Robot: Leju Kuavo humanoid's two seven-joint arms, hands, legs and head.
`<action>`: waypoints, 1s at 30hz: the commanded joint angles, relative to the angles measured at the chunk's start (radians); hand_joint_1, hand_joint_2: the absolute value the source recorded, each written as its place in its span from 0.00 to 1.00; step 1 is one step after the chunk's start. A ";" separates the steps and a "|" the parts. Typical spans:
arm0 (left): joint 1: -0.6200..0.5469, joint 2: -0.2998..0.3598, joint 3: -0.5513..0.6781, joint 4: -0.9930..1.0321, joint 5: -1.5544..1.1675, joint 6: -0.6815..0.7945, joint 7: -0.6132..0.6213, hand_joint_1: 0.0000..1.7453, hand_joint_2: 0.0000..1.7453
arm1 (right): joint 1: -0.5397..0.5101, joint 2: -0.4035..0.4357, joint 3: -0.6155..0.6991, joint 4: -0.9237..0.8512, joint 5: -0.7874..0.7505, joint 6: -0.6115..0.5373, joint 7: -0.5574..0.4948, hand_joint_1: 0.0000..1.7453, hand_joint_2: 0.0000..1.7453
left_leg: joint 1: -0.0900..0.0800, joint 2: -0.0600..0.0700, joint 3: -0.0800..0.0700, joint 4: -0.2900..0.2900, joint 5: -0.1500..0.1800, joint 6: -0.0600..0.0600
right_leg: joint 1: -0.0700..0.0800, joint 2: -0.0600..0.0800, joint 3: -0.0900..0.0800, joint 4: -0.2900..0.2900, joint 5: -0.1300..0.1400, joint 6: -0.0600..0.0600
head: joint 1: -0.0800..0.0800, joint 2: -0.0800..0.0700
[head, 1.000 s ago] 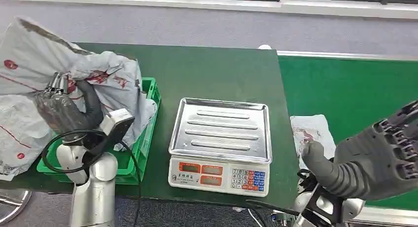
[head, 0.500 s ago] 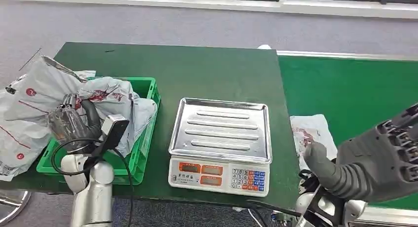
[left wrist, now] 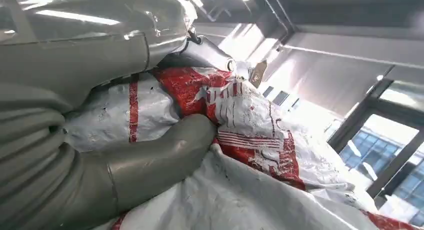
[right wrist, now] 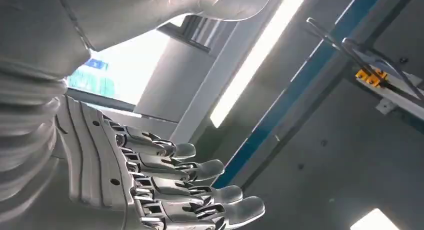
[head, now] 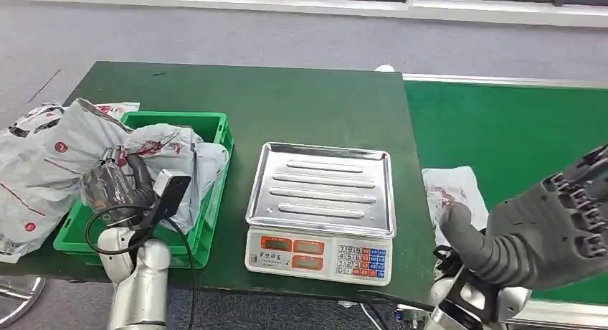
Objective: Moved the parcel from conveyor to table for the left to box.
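A grey plastic parcel [head: 50, 154] with red print lies crumpled over the green box [head: 214, 122] and spills past its left side. My left hand [head: 115, 186] grips the parcel low over the box. In the left wrist view the thumb [left wrist: 165, 150] presses into the parcel [left wrist: 260, 140]. A second small parcel [head: 448, 190] lies on the green conveyor [head: 516, 129] near its left edge. Beside that parcel, near the front, my right hand [head: 556, 226] is raised and holds nothing; its fingers [right wrist: 200, 190] are spread toward the ceiling in the right wrist view.
A weighing scale [head: 320, 201] with a bare steel tray stands mid-table, between the box and the conveyor. The dark green table [head: 287, 100] ends at a grey floor behind. A black cable loops under my left wrist.
My left hand has come down and slightly right with the parcel, which has sunk from held high to draped over the box. The right hand has barely moved.
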 commanded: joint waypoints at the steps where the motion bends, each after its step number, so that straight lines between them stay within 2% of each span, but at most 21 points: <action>1: -0.065 -0.023 0.122 0.133 0.024 0.000 0.009 0.00 1.00 | 0.040 0.034 -0.038 0.095 0.002 0.002 0.000 0.00 1.00 | 0.001 -0.001 0.004 -0.004 0.001 -0.001 | 0.001 -0.001 0.005 -0.005 0.001 -0.001 | 0.000 0.000; 10: -0.028 -0.023 0.126 0.062 0.102 0.000 -0.004 0.00 1.00 | 0.038 0.034 -0.029 0.138 0.004 0.002 0.000 0.00 1.00 | 0.001 0.001 0.003 -0.002 0.000 -0.001 | 0.001 0.001 0.003 -0.002 0.000 -0.001 | 0.000 0.000; 18: 0.026 -0.023 0.127 -0.023 0.250 0.000 -0.079 0.00 1.00 | 0.036 0.034 -0.045 0.161 -0.003 0.002 0.000 0.00 1.00 | 0.001 0.003 0.005 -0.005 0.000 -0.001 | 0.001 0.002 0.005 -0.005 0.001 -0.001 | 0.000 0.000; 19: 0.036 -0.023 0.119 -0.048 0.286 0.000 -0.103 0.00 0.00 | 0.036 0.034 -0.055 0.164 0.002 0.002 0.000 0.00 1.00 | 0.001 0.002 0.004 -0.003 0.000 -0.001 | 0.001 0.001 0.004 -0.003 0.000 -0.001 | 0.000 0.000; 25: 0.129 -0.023 0.004 -0.257 0.530 0.000 -0.271 0.00 0.00 | 0.013 0.034 -0.160 0.208 0.032 0.002 0.021 0.00 1.00 | 0.001 0.002 0.003 -0.002 -0.001 0.000 | 0.002 0.002 0.003 -0.003 0.000 0.000 | 0.000 0.000; 26: 0.160 -0.023 -0.063 -0.309 0.565 0.000 -0.286 0.00 0.00 | -0.002 0.034 -0.203 0.220 0.073 0.002 0.057 0.00 1.00 | 0.002 0.003 0.006 -0.006 -0.001 0.000 | 0.002 0.002 0.007 -0.007 0.001 -0.001 | 0.000 0.000; 28: 0.222 -0.023 -0.240 -0.404 0.595 0.000 -0.286 0.00 0.00 | -0.045 0.034 -0.293 0.289 0.160 0.002 0.130 0.00 1.00 | 0.001 0.000 0.003 -0.002 -0.001 0.000 | 0.001 0.000 0.004 -0.003 0.000 0.000 | 0.000 0.000; 30: 0.233 -0.023 -0.271 -0.418 0.600 0.000 -0.286 0.00 0.00 | -0.057 0.034 -0.319 0.317 0.155 0.002 0.120 0.00 1.00 | 0.002 -0.002 0.002 -0.001 0.000 0.001 | 0.002 -0.002 0.004 -0.003 0.000 0.000 | 0.000 0.000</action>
